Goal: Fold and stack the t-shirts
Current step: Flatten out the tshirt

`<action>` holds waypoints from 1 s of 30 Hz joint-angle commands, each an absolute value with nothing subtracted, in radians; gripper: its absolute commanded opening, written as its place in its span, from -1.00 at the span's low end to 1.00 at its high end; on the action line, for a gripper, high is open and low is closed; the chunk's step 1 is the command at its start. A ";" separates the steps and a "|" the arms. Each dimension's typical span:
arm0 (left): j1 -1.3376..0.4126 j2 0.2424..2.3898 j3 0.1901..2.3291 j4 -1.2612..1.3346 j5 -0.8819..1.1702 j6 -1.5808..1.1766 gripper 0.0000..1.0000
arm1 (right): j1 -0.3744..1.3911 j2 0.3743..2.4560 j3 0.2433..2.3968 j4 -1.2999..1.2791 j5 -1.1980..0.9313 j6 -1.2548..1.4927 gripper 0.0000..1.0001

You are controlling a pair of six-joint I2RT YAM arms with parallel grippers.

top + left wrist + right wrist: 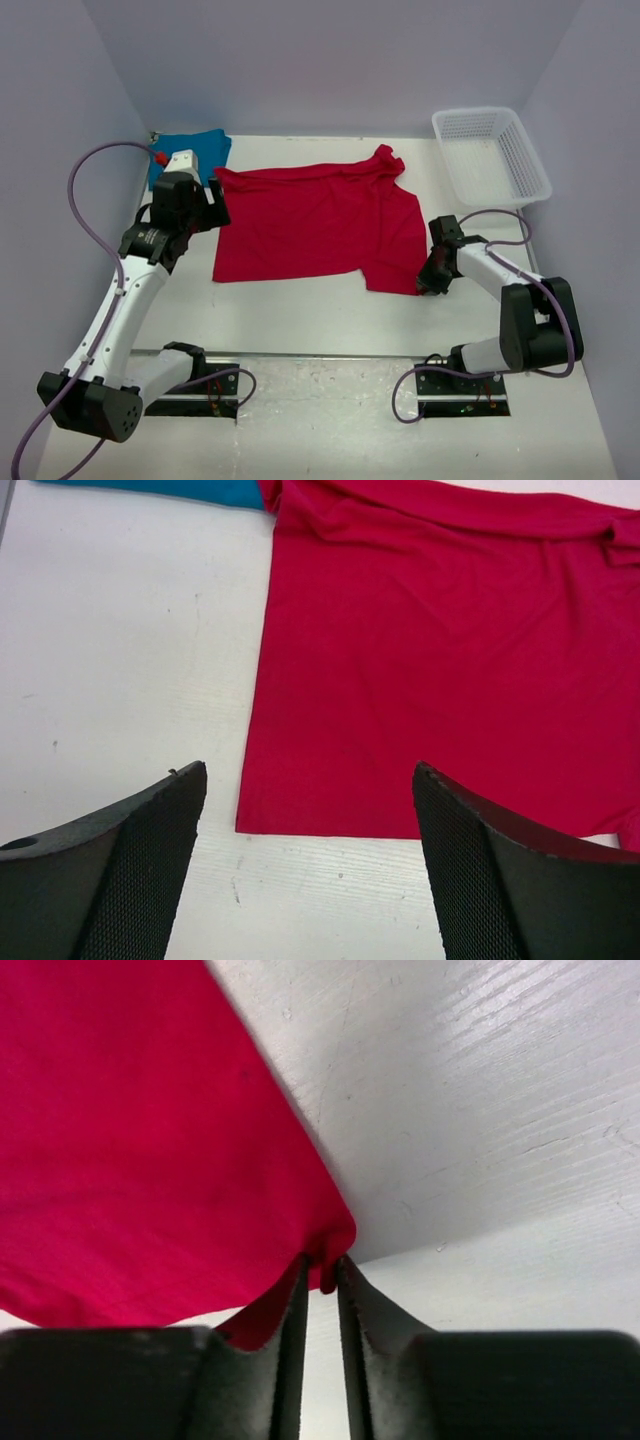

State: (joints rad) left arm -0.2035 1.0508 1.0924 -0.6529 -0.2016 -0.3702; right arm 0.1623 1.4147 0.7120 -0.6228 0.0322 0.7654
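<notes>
The red t-shirt (310, 225) lies spread on the white table, its right side folded over and bunched near the collar. My right gripper (432, 285) is at the shirt's near right corner. In the right wrist view the right gripper (322, 1265) is shut on that corner of the red t-shirt (140, 1140). The teal t-shirt (190, 150) lies folded at the back left, partly behind my left arm. My left gripper (214, 203) hovers open over the red shirt's left edge. In the left wrist view the left gripper (308, 775) is empty above the red t-shirt (430, 660), with the teal t-shirt (170, 490) beyond.
A white mesh basket (530, 165) stands at the back right near the wall. Walls close in the table on the left, back and right. Purple cables loop beside both arms.
</notes>
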 commanded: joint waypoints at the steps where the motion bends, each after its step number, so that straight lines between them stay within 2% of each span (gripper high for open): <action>1: -0.201 1.049 1.069 -0.617 -0.195 -0.348 0.60 | 0.161 1.414 0.716 -0.637 0.037 0.808 -0.68; 3: -0.201 1.052 1.051 -0.606 -0.201 -0.356 0.49 | 0.161 1.408 0.709 -0.623 0.034 0.818 -0.79; 4: -0.201 1.058 1.045 -0.604 -0.207 -0.363 0.30 | 0.161 1.402 0.704 -0.618 0.035 0.821 -0.81; 7: -0.201 1.089 1.029 -0.612 -0.192 -0.374 0.08 | 0.161 1.384 0.689 -0.607 0.037 0.825 -0.93; 8: -0.202 1.104 1.025 -0.612 -0.180 -0.373 -0.08 | 0.161 1.373 0.687 -0.604 0.047 0.822 -1.00; 9: -0.199 1.112 1.010 -0.608 -0.172 -0.376 -0.48 | 0.161 1.365 0.687 -0.604 0.049 0.819 -1.00; 10: -0.199 1.120 1.005 -0.609 -0.169 -0.380 -0.61 | 0.161 1.358 0.687 -0.603 0.049 0.815 -1.00; 11: -0.198 1.132 1.002 -0.614 -0.175 -0.387 -0.63 | 0.163 1.335 0.687 -0.600 0.049 0.808 -1.00; 12: -0.198 1.132 0.982 -0.600 -0.169 -0.390 -0.52 | 0.161 1.322 0.689 -0.600 0.052 0.801 -1.00; 13: -0.198 1.131 0.968 -0.586 -0.160 -0.385 -0.30 | 0.164 1.307 0.690 -0.600 0.055 0.796 -1.00; 14: -0.195 1.126 0.947 -0.577 -0.178 -0.412 0.65 | 0.164 1.269 0.693 -0.598 0.060 0.784 -1.00; 15: -0.195 1.120 0.931 -0.571 -0.196 -0.413 0.78 | 0.166 1.250 0.695 -0.598 0.066 0.781 -1.00; 17: -0.187 1.095 0.884 -0.536 -0.186 -0.422 0.82 | 0.166 1.212 0.701 -0.589 0.066 0.762 -1.00; 19: -0.178 1.082 0.867 -0.538 -0.204 -0.442 0.78 | 0.167 1.163 0.703 -0.589 0.064 0.750 -1.00; 20: -0.178 1.081 0.862 -0.549 -0.227 -0.445 0.83 | 0.169 1.149 0.700 -0.584 0.055 0.743 -1.00; 21: -0.173 1.080 0.847 -0.552 -0.232 -0.451 1.00 | 0.169 1.135 0.695 -0.583 0.042 0.738 -1.00; 28: -0.152 1.166 0.756 -0.574 -0.218 -0.607 1.00 | 0.181 1.085 0.669 -0.545 -0.029 0.707 -1.00; 30: -0.147 1.201 0.727 -0.566 -0.238 -0.664 0.91 | 0.183 1.078 0.670 -0.543 -0.038 0.693 -1.00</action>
State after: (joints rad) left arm -0.1612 1.1576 0.7650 -0.5846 -0.2073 -0.5453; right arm 0.1749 1.0981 0.6773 -0.5755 -0.0029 0.7258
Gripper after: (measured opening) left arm 0.970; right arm 0.008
